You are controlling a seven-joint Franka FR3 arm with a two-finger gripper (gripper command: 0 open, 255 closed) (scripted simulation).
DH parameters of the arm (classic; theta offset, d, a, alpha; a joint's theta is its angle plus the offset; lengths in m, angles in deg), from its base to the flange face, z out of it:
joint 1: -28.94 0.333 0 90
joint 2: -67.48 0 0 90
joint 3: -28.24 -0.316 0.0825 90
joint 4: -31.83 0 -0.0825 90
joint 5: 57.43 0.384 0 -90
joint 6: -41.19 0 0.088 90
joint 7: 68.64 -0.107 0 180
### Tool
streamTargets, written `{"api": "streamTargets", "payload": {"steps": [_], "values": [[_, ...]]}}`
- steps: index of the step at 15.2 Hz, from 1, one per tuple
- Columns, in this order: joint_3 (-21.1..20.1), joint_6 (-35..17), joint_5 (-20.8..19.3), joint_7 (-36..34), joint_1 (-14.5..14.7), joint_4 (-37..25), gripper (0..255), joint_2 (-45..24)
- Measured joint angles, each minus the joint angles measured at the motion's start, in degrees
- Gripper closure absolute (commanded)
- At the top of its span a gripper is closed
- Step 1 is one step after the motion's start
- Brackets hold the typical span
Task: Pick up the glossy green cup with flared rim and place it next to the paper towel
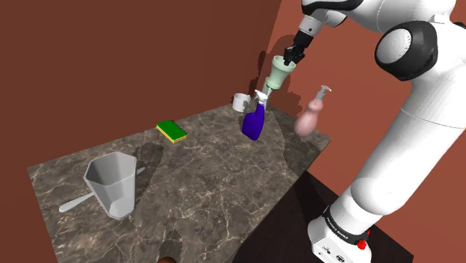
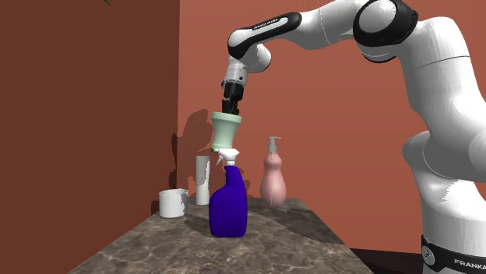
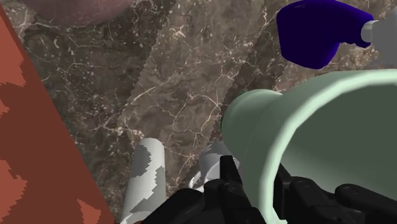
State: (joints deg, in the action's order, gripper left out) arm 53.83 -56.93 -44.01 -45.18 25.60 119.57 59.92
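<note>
Gripper [image 2: 231,107] clasps pale green cup [image 2: 225,132] aloft near blue spray bottle [image 2: 228,206].

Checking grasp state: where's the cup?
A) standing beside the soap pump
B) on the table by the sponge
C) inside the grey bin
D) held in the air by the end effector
D: the end effector grips the cup at its rim, higher than the spray bottle.

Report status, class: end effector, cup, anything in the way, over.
End effector shut on pale green cup, cup aloft. Paper towel standing upright. Blue spray bottle close beneath cup.
</note>
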Motion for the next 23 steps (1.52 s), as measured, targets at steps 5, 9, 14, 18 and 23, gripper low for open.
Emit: {"api": "streamTargets", "payload": {"steps": [5, 9, 14, 18, 23], "values": [[-0.16, -3.99, -0.07, 0.46, 0.32, 4.4, 255, 0.45], [-0.27, -7.13, -0.01, 0.93, 0.5, 7.75, 255, 0.63], [-0.36, -10.69, 0.39, 1.69, 0.56, 11.04, 255, 0.26], [-0.49, -13.65, 0.7, 2.21, 0.7, 13.93, 255, 0.14], [-0.53, -16.95, 1.48, 3.34, 0.55, 16.57, 255, -0.75]]}}
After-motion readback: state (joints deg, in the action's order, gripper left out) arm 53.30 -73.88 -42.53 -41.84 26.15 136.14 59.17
